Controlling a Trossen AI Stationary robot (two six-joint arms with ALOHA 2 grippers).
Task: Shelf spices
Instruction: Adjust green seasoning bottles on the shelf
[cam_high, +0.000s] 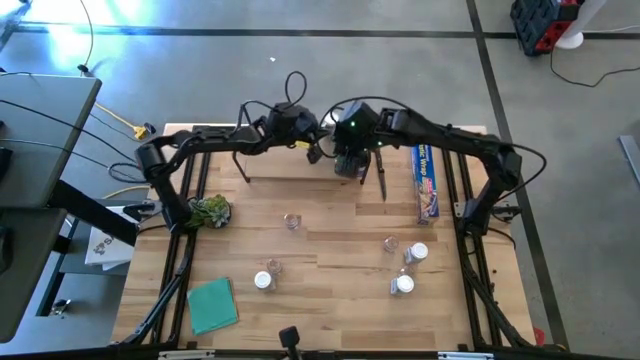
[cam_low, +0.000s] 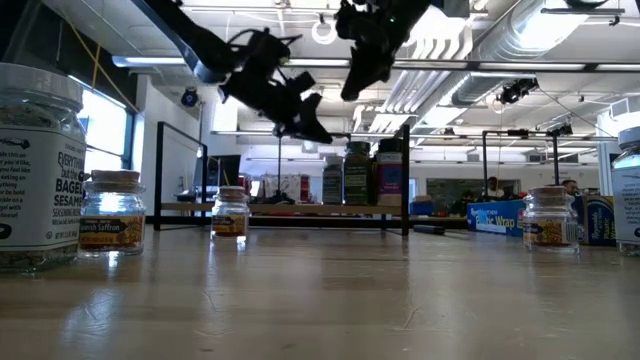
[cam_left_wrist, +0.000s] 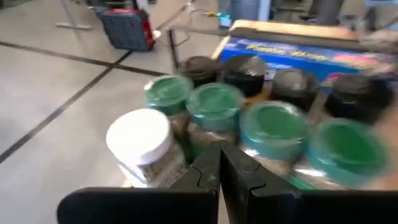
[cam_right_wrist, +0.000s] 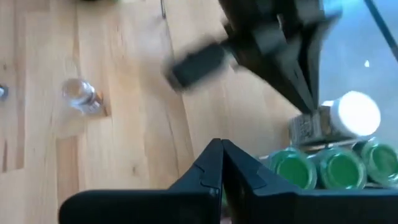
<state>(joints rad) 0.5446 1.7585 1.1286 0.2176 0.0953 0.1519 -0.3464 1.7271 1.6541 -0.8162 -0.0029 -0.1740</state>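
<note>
**Both arms raised over the shelf at the far edge of the counter, each pincer clenched on nothing.**

High view: the left pincer (cam_high: 318, 150) and right pincer (cam_high: 352, 160) meet at upper centre, above the shelf (cam_high: 290, 168); the blue wrap box (cam_high: 426, 181) lies right of them, the green leafy bunch (cam_high: 210, 210) at left, a teal pad (cam_high: 212, 305) at lower left, and loose spices (cam_high: 404, 284) stand scattered on the counter (cam_high: 330, 300) below. Low view: the shelf (cam_low: 300, 209) spans mid-frame with jars standing on it, further jars left and right in the foreground, both arms hanging above. Left wrist view: the left pincer (cam_left_wrist: 219, 163), fingers together, hovers over packed spices (cam_left_wrist: 214, 107) with green, white and dark lids. Right wrist view: the right pincer (cam_right_wrist: 222, 163), likewise shut and empty, sits above green-lidded jars at lower right; one clear jar (cam_right_wrist: 81, 94) stands apart at left.
</note>
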